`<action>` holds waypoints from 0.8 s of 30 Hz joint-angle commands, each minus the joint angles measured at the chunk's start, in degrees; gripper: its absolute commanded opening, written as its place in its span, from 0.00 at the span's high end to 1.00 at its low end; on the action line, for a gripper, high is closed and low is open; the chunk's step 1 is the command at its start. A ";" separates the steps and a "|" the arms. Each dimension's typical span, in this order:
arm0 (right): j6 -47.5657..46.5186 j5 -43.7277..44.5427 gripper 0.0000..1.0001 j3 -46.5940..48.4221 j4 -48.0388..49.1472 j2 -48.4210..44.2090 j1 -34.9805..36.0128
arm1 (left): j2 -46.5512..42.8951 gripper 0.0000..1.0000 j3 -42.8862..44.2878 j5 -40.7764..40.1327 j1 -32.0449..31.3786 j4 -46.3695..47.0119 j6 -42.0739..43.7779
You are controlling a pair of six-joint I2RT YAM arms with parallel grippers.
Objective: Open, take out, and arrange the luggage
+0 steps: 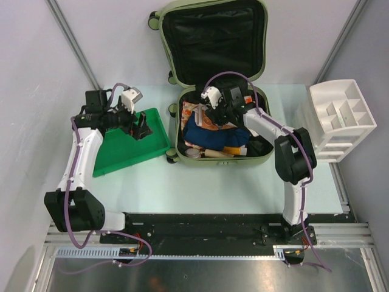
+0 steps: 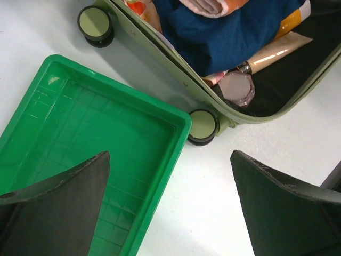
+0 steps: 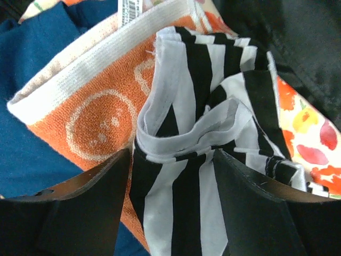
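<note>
R end effector (image 3: 171, 154) straddles striped cloth (image 3: 213, 80) in luggage (image 1: 213, 36), grip unclear; shallow pinch may slip, or drag orange towel (image 3: 90, 117) w/ it. L end effector (image 2: 170, 157) open, empty.

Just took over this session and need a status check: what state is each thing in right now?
luggage: open, lid laid back, lower half full.
tray: empty.
organizer: upright, compartments look empty.
left gripper: open, above the tray's edge.
right gripper: inside the luggage, fingers either side of the striped cloth; grip unclear.
</note>
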 commanded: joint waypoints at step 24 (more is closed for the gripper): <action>1.94 -10.40 1.00 16.32 -7.64 4.71 -6.22 | 2.36 0.00 3.73 -1.11 -1.16 9.35 -17.17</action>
